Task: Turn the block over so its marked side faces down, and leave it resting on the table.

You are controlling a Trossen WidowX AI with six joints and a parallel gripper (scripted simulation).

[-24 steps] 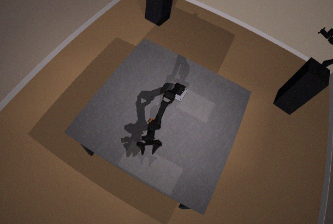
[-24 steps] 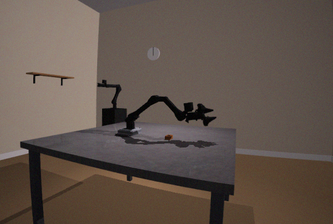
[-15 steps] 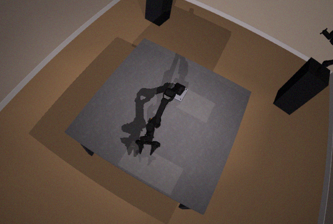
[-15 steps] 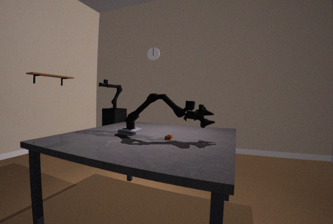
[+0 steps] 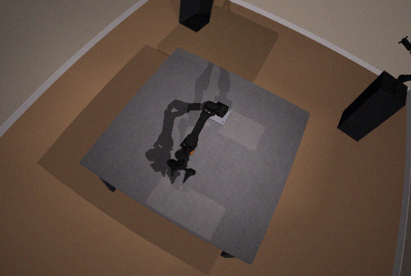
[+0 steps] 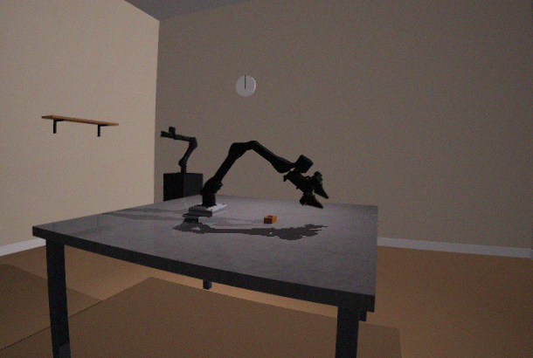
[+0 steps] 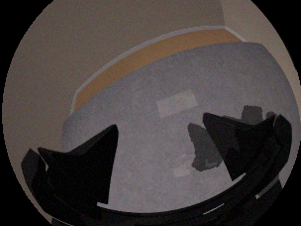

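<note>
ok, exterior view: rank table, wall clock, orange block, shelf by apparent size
1. Table, by far the largest.
2. Shelf.
3. Wall clock.
4. Orange block, the smallest.
Shelf and clock hang farther from the camera, so true sizes may differ.

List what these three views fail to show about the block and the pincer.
- Block: its marked side; too small in the exterior view.
- Block in the top view: only an orange sliver shows, the arm covers the rest.
- Block in the wrist view: out of frame; only table between the open pincer fingers.
- Pincer height over the table: the top view cannot settle it.
</note>
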